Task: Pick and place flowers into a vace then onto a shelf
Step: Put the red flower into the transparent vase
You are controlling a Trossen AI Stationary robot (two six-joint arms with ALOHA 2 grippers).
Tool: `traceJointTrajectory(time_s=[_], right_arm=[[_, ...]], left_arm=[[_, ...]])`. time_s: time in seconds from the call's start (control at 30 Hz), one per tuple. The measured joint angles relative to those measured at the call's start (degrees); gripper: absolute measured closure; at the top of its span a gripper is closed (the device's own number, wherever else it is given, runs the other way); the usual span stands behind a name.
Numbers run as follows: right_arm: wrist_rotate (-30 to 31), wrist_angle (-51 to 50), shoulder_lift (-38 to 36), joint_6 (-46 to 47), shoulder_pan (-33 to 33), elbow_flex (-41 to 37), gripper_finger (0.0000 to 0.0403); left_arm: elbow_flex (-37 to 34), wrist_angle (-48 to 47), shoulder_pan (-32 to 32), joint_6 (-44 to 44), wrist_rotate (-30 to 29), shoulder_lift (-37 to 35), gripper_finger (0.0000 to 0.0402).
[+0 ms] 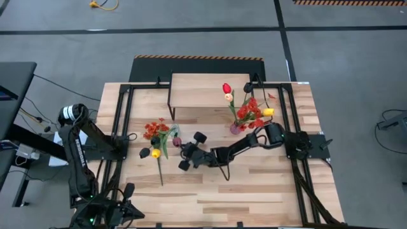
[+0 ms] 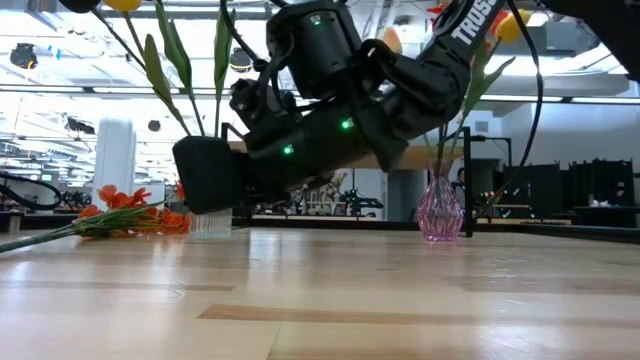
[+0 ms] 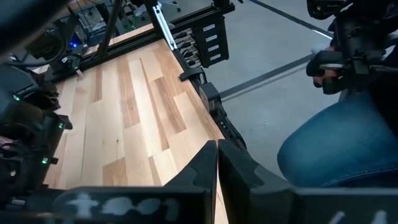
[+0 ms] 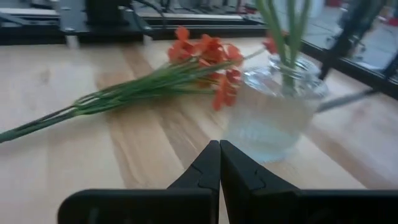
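Two claws are in play, and both have their fingers pressed together on nothing; the left claw (image 3: 217,180) waits at the near left corner of the table (image 1: 254,191), its arm folded over the edge, while a person in jeans (image 3: 342,149) sits just beyond that edge. Nearer the middle, the right claw (image 4: 219,163) reaches low across the boards toward a clear glass vase (image 4: 273,118) that already holds a few green stems; lying on the wood just beside that vase is a spray of red-orange blossoms (image 4: 205,62), its long stems trailing away, with a yellow tulip (image 1: 156,153) and a maroon one (image 1: 177,141) close by. Farther back on the right stands a pink glass vase (image 2: 440,212) filled with red, yellow and cream flowers (image 1: 249,111); behind it, at the far edge, the shelf (image 1: 203,89) carries nothing. The step in hand looks like the pick of the next loose flower; the judgement is that the right claw must first spread its fingers, settle over a stem near the blossoms and close, taking care not to nudge the clear glass vase.
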Motion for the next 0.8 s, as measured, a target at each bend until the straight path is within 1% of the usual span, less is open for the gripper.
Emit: traceJointTrajectory(time_s=[0.1,0.17,0.43,0.8], right_arm=[[-4.68,1.22,0.00,-1.49,-0.84,0.00,0.0403],[-6.72,1.45,0.00,-1.49,-1.46,0.00,0.0403],[-7.24,1.36,0.00,-1.92,-3.57,0.00,0.0403],[-7.95,1.51,0.00,-1.92,-4.66,0.00,0.0403]], left_arm=[[0.00,0.00,0.00,0.00,0.00,0.00,0.0401],[0.00,0.00,0.02,0.00,0.02,0.00,0.0401],[0.00,0.00,0.02,0.00,0.02,0.00,0.0401],[0.00,0.00,0.02,-0.02,0.04,0.00,0.0401]])
